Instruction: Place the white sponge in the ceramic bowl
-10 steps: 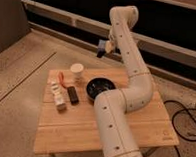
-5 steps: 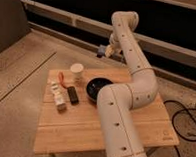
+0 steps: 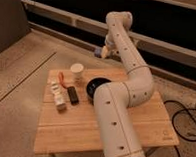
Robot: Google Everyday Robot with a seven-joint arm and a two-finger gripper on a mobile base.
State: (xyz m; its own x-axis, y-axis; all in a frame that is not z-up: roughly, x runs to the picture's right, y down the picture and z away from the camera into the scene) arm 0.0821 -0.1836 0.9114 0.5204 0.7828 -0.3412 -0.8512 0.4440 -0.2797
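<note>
My gripper (image 3: pixel 100 52) hangs in the air beyond the far edge of the wooden table (image 3: pixel 78 127), above and behind the cup. It is shut on a small pale bluish piece, the white sponge (image 3: pixel 97 52), which shows at its tip. The ceramic bowl (image 3: pixel 94 87) is dark and glossy. It sits on the table's far middle, nearer to me than the gripper and well below it. My white arm (image 3: pixel 126 84) covers the bowl's right part.
A cream paper cup (image 3: pixel 77 70) stands left of the bowl. Further left lie a white blocky object (image 3: pixel 56 94), a black bar (image 3: pixel 73 95) and a small orange thing (image 3: pixel 62 80). Black cables (image 3: pixel 189 123) lie on the floor at the right. A dark wall ledge (image 3: pixel 158 44) runs behind.
The gripper with the sponge has come down a little and drifted slightly left, while the upper arm has swung with it. Nothing on the table has moved.
</note>
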